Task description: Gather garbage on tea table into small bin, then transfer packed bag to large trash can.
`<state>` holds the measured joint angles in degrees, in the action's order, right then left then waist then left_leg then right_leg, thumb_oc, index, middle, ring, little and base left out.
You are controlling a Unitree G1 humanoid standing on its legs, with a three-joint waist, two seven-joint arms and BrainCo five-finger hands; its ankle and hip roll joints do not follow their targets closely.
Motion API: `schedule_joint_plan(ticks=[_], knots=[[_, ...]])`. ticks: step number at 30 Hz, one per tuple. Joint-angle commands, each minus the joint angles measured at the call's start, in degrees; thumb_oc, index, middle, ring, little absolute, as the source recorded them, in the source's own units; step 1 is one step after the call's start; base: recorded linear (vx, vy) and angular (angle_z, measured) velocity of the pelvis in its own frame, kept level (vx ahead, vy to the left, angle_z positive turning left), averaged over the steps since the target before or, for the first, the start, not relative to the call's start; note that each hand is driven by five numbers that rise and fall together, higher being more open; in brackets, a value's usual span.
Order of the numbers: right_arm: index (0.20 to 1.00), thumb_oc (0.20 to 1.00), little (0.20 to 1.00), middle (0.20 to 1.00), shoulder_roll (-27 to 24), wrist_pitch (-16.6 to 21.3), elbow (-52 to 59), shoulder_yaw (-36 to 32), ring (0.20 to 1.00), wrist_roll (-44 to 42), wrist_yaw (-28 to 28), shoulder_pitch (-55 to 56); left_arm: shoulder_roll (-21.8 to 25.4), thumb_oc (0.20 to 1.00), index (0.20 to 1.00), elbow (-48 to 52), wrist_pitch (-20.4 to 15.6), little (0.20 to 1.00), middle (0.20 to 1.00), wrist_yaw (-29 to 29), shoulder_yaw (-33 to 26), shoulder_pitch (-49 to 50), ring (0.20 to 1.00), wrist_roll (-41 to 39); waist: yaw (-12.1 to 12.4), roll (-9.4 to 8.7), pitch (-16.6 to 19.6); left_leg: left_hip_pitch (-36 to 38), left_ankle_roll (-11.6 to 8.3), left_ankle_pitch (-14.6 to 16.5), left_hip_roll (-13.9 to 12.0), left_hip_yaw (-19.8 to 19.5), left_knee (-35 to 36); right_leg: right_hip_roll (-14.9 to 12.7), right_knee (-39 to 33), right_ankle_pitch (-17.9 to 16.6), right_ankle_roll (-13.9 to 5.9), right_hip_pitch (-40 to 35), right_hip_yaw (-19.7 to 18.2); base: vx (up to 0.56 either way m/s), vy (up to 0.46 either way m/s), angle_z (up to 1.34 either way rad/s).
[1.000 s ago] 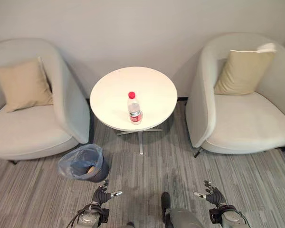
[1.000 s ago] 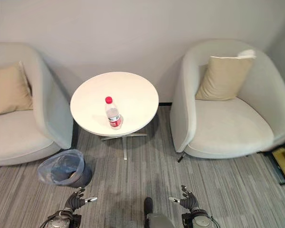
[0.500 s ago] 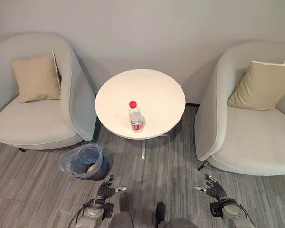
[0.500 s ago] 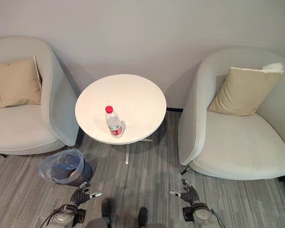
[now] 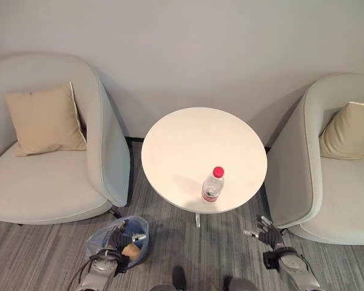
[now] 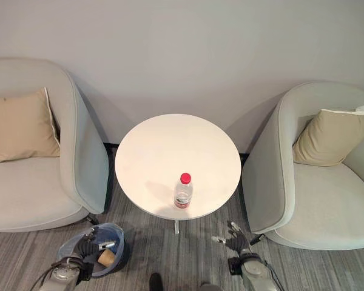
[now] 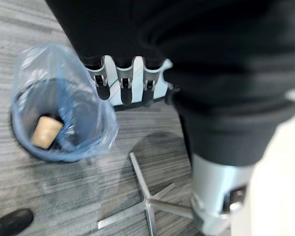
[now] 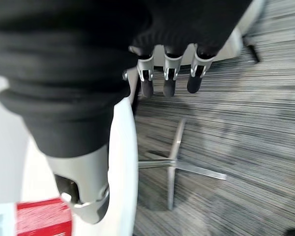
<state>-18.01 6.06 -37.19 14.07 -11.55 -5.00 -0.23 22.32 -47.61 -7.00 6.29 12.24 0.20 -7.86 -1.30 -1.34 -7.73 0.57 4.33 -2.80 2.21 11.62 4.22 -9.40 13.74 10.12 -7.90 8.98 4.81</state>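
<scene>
Standing on the round white table [image 5: 197, 148] near its front edge is one plastic bottle [image 5: 212, 184] with a red cap, upright. One small bin [image 5: 122, 237] lined with a blue bag sits on the carpet below the table's left front, holding one tan cork-like piece [image 7: 45, 131] (other contents are too dark to make out). Two grey armchairs [image 5: 54, 163] flank the table, each with one beige cushion [image 5: 45, 121]. The left hand [image 6: 88, 248] hangs over the bin, fingers relaxed and apart, holding nothing. The right hand [image 5: 269, 234] hovers low by the table's right front, fingers likewise loose and empty.
</scene>
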Motion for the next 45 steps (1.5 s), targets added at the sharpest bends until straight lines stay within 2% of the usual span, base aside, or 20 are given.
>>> schedule_joint_plan(ticks=[1,4,8,14,19,28,34,35,36,37,41,45], knots=[[1.000,1.000,1.000,1.000,-4.27,2.84,5.56,1.78,1.000,6.61,-1.46,-1.90,-1.41,1.000,1.000,0.91,-1.81,1.000,1.000,0.25,-1.34,1.12,1.000,0.47,-0.36,-0.65,-1.48,-2.54,-3.64,8.65,-3.11,-1.74,-10.47,1.24,-6.75,-6.15,-0.11,-6.29,0.96,-0.01,-0.053,0.06],[1.000,1.000,1.000,1.000,-7.01,3.25,11.59,2.92,1.000,12.33,-1.09,-1.56,-1.88,1.000,1.000,1.89,-2.11,1.000,1.000,-0.01,-1.43,1.85,1.000,1.38,-0.44,-0.80,-1.34,-1.51,-3.86,8.72,-2.80,-1.98,-10.21,1.78,-7.12,-5.70,0.34,-7.62,0.21,0.02,-0.070,0.22],[1.000,1.000,1.000,1.000,-10.86,3.56,18.59,6.22,1.000,20.02,0.07,-2.78,-2.72,1.000,1.000,1.29,-2.16,1.000,1.000,-0.45,-1.52,3.27,1.000,1.95,0.24,-0.78,0.16,-0.29,-5.18,7.94,-3.59,-2.63,-8.96,2.78,-12.18,-5.47,1.36,-11.40,1.18,0.05,-0.135,0.05],[1.000,1.000,1.000,1.000,-11.88,4.07,21.38,10.00,1.000,22.77,0.99,-5.90,-3.59,1.000,1.000,0.27,-2.27,1.000,1.000,-0.42,-1.10,3.28,1.000,1.71,0.94,-0.40,0.52,0.59,-6.11,6.74,-4.03,-3.63,-7.54,3.72,-15.10,-5.18,2.01,-14.08,2.37,0.02,-0.058,0.08],[1.000,1.000,1.000,1.000,-10.54,3.92,19.60,13.18,1.000,24.28,1.09,-8.80,-4.41,1.000,1.000,-0.78,-2.18,1.000,1.000,-0.50,-0.46,3.76,1.000,1.72,1.66,0.19,0.94,1.74,-6.43,6.29,-4.07,-4.34,-6.10,4.06,-16.44,-4.70,2.41,-15.96,3.43,0.04,-0.026,0.23],[1.000,1.000,1.000,1.000,-5.11,3.16,13.08,17.48,1.000,22.37,0.06,-15.07,-4.72,1.000,1.000,-1.36,-2.16,1.000,1.000,-0.51,0.73,5.56,1.000,1.47,4.01,1.17,1.20,2.89,-6.26,5.80,-3.50,-6.06,-4.04,4.02,-16.83,-4.26,2.44,-17.20,5.01,0.04,0.012,0.09],[1.000,1.000,1.000,1.000,-1.83,1.97,7.59,18.16,1.000,19.55,-1.53,-19.39,-4.04,1.000,1.000,-0.43,-2.04,1.000,1.000,-0.53,1.54,6.32,1.000,0.60,6.44,1.36,0.24,1.55,-6.19,5.18,-3.02,-7.97,-3.48,4.08,-16.92,-4.13,2.52,-16.44,6.55,0.00,0.017,0.23],[1.000,1.000,1.000,1.000,-0.55,1.48,4.44,18.14,1.000,18.15,-2.34,-21.09,-3.77,1.000,1.000,0.41,-1.98,1.000,1.000,-0.55,1.95,6.52,1.000,0.03,7.44,1.49,-0.17,0.78,-6.18,4.86,-2.90,-8.67,-3.48,4.14,-16.97,-4.16,2.55,-16.01,7.15,-0.04,0.001,0.35],[0.498,0.498,0.498,0.498,0.00,1.40,3.20,17.98,0.498,17.09,-2.63,-22.10,-3.51,1.000,1.000,0.75,-1.91,1.000,1.000,-0.62,2.17,6.49,1.000,-0.35,7.84,1.49,-0.37,0.34,-6.18,4.70,-2.84,-9.10,-3.49,4.19,-17.03,-4.18,2.59,-15.78,7.45,-0.04,0.006,0.34],[0.200,0.200,0.200,0.200,0.45,1.28,2.10,17.65,0.200,16.00,-2.99,-22.94,-3.44,1.000,1.000,0.78,-1.86,1.000,1.000,-0.67,2.26,6.40,1.000,-0.65,8.25,1.51,-0.55,0.02,-6.20,4.56,-2.81,-9.49,-3.47,4.21,-17.09,-4.17,2.63,-15.57,7.72,-0.03,0.002,0.29],[0.200,0.200,0.200,0.200,0.74,1.57,1.23,16.25,0.200,12.34,-3.96,-24.28,-2.97,1.000,1.000,1.23,-1.79,1.000,1.000,-0.49,2.34,6.41,1.000,-1.37,9.44,1.48,-1.04,-0.68,-6.32,4.09,-2.74,-10.62,-3.39,4.20,-17.37,-4.08,2.78,-15.59,8.81,-0.02,-0.003,0.20],[0.200,0.200,0.200,0.200,-2.65,3.01,10.24,13.56,0.200,11.84,-3.92,-21.27,-2.56,1.000,1.000,1.71,-1.59,1.000,1.000,-0.52,0.37,7.50,1.000,-0.99,9.36,1.13,-0.51,-0.19,-6.55,3.98,-2.88,-11.47,-2.94,4.30,-17.24,-3.49,3.07,-16.54,9.82,-0.01,-0.027,0.23]])
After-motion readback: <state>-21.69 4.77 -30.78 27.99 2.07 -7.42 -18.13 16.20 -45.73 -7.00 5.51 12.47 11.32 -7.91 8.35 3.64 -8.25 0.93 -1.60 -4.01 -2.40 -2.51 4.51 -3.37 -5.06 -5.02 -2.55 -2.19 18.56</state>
